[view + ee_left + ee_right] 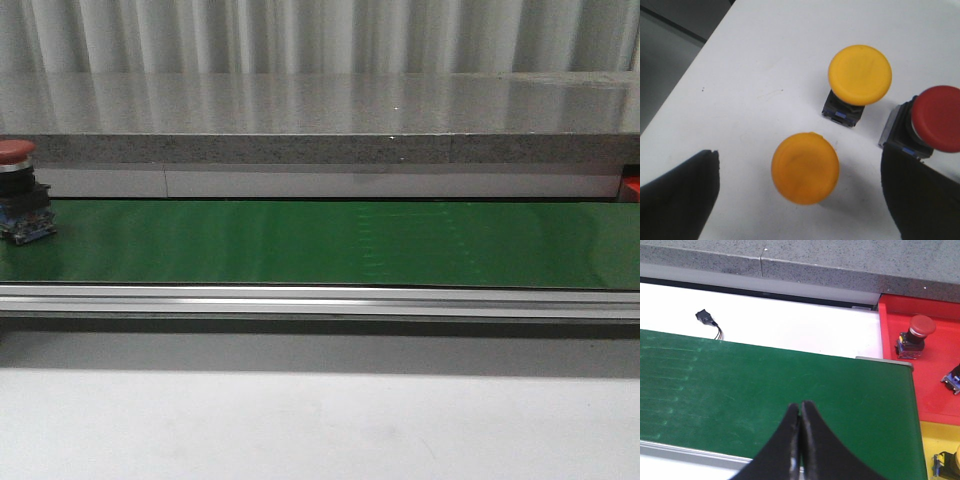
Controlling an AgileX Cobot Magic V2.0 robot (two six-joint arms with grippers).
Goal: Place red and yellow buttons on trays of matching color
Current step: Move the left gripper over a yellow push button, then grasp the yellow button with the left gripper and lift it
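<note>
In the left wrist view my left gripper (799, 159) is open above a white table, its dark fingers (682, 195) either side of an orange-yellow button (805, 167) without touching it. A second yellow button (860, 75) and a red button (939, 117) stand upright just beyond. My right gripper (800, 409) is shut and empty over the green belt (740, 385). Past the belt's end lie a red tray (935, 395) holding a red button (915, 335) and a yellow tray (940, 435) with a button (947, 462) at the frame edge. Another red button (18, 190) stands on the belt's far left.
A grey stone ledge (320, 120) runs behind the belt, and an aluminium rail (320, 298) along its front. A small black connector with wires (707, 320) lies on the white strip behind the belt. A blue-based part (954, 379) sits at the red tray's edge.
</note>
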